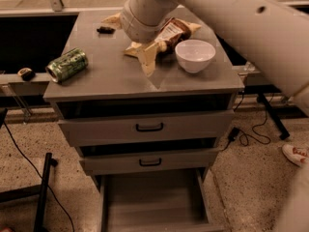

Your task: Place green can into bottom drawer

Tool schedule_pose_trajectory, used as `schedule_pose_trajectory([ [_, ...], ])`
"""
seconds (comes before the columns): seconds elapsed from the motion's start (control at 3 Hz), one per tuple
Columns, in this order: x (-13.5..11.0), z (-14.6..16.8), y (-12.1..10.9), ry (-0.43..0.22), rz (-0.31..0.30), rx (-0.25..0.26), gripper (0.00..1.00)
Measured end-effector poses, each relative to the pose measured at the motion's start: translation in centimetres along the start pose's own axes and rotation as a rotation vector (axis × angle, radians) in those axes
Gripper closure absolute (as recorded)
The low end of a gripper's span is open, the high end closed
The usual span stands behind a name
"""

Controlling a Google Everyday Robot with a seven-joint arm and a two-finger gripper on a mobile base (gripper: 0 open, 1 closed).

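Observation:
The green can lies on its side at the left edge of the grey cabinet top. The bottom drawer is pulled open at the foot of the cabinet, and its grey floor is bare. My gripper hangs over the middle of the cabinet top, to the right of the can and apart from it. Its two pale yellow fingers stand spread and hold nothing. My large white arm crosses the upper right of the camera view.
A white bowl and a brown snack bag sit on the right of the top. A small black object lies at the back. Two upper drawers with black handles are partly open. Cables and a black stand lie on the floor.

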State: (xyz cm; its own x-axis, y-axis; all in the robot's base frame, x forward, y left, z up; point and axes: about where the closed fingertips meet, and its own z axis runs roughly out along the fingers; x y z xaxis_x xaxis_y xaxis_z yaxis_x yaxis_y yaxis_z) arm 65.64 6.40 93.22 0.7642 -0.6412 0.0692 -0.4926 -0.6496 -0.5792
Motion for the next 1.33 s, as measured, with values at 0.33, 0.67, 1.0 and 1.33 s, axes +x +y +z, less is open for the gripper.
schedule_pose_trajectory([
  [0.33,-1.0,3.8,-3.7,-0.090,-0.061,0.003,0.00],
  [0.67,-3.5,5.9,-7.7,-0.148,-0.117,0.014,0.00],
  [1.0,-5.6,9.2,-9.8,-0.170,-0.133,-0.019,0.19],
  [1.33,-7.2,11.2,-11.3,-0.186,-0.139,-0.041,0.31],
])
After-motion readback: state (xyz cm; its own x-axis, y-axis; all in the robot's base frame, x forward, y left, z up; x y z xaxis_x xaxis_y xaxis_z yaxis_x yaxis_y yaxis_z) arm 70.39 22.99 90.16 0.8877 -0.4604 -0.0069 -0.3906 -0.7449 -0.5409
